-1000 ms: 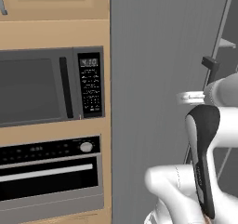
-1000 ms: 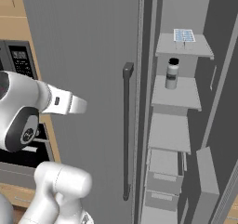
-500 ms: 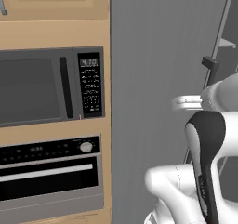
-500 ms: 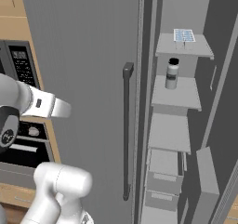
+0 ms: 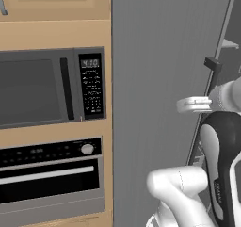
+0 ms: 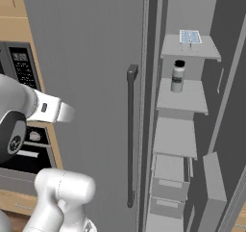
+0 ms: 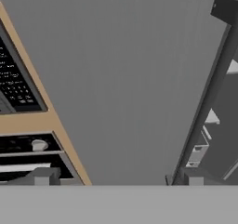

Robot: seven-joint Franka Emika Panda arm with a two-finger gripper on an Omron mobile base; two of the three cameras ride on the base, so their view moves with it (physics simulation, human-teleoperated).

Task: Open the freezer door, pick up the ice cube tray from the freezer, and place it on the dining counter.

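The freezer [image 6: 192, 130] stands as my landmark, its interior exposed on the right of the right base view, with pale shelves stepping down one under another. The freezer door [image 6: 91, 82] stands open on the right of that opening; the big plain grey panel just left of it is the neighbouring compartment's closed door, and its long dark bar handle [image 6: 130, 135] runs vertically along the edge nearest the opening. Left of the closed door sit the microwave [image 5: 52, 87] and the oven [image 5: 49, 174] in their wood frame.

The ice cube tray [image 6: 190, 36] lies flat on the top shelf inside the freezer, above the shelf that carries a small dark-capped bottle [image 6: 178, 76]. Its long axis looks to run roughly across the shelf, though it is small and I cannot be sure.

My end effector [image 7: 116, 183] shows as two grey tips, spread as wide as they go, with nothing between them. It points at the flat face of the closed door, between the microwave and the handle. So the tray lies up and to the right of my end effector, past the handle edge and deeper in. I judge the door step done; the coming reach must swing right around that edge and rise to the top shelf.
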